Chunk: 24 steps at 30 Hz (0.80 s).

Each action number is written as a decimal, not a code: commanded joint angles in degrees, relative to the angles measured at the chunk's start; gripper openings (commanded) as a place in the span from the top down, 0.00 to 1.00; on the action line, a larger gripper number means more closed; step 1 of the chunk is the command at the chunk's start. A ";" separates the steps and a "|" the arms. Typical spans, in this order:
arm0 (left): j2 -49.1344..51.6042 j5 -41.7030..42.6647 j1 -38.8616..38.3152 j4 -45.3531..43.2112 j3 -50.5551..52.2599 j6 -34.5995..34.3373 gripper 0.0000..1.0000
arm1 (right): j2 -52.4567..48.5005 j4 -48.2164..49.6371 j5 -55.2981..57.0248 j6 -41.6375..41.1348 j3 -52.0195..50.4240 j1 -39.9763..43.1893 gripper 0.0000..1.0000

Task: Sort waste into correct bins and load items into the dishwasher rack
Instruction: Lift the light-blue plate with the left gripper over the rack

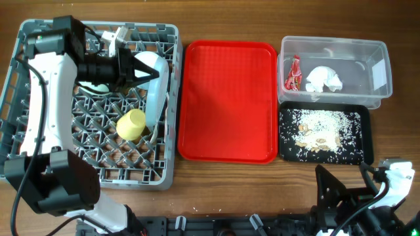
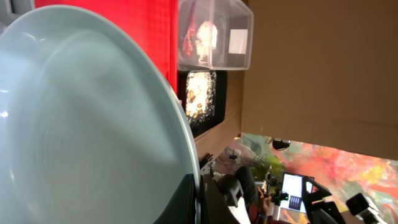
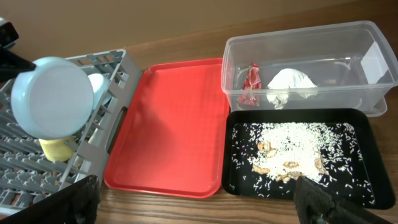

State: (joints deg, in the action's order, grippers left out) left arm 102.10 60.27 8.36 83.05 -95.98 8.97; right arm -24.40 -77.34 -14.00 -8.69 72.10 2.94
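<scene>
On wooden table (image 1: 216,196): rack (image 1: 131,167), red tray (image 1: 228,98); left claw (image 1: 149,71) grips plate (image 1: 156,98).

Flat red tray (image 1: 228,101), bare wooden table (image 1: 400,131)

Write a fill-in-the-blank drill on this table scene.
The left gripper holds the pale blue ____ over the dishwasher rack.
The napkin and snack wrapper lie in the ____ tub.
The rice lies in the ____ tray.
Missing words: plate, clear, black.
</scene>
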 commanded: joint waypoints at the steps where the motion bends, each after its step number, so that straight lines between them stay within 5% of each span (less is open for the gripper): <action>1: 0.24 -0.24 0.17 -5.18 6.25 -3.30 0.96 | 0.46 0.07 -0.46 1.07 -0.15 0.09 0.00; 5: 0.22 -0.35 1.27 -11.58 8.90 -8.50 0.95 | 0.46 0.07 -0.46 1.05 -0.15 0.09 0.00; 12: -1.49 -6.16 2.43 -11.65 8.87 -13.57 0.23 | 0.46 0.07 -0.46 1.05 -0.15 0.09 0.00; 14: -3.30 -6.88 2.43 -12.66 8.85 -15.17 0.14 | 0.46 0.07 -0.46 1.05 -0.15 0.09 0.00; 19: -12.28 -9.09 2.40 -16.81 8.87 -20.02 0.02 | 0.46 0.07 -0.46 1.05 -0.15 0.09 0.00; 24: -19.45 -25.33 -1.40 -14.88 8.87 -23.17 0.00 | 0.46 0.09 -0.46 1.05 -0.15 0.09 0.00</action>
State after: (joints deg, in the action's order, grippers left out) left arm 85.38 47.24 10.13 66.22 -87.20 -12.60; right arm -24.40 -77.32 -14.00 -8.71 72.10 2.94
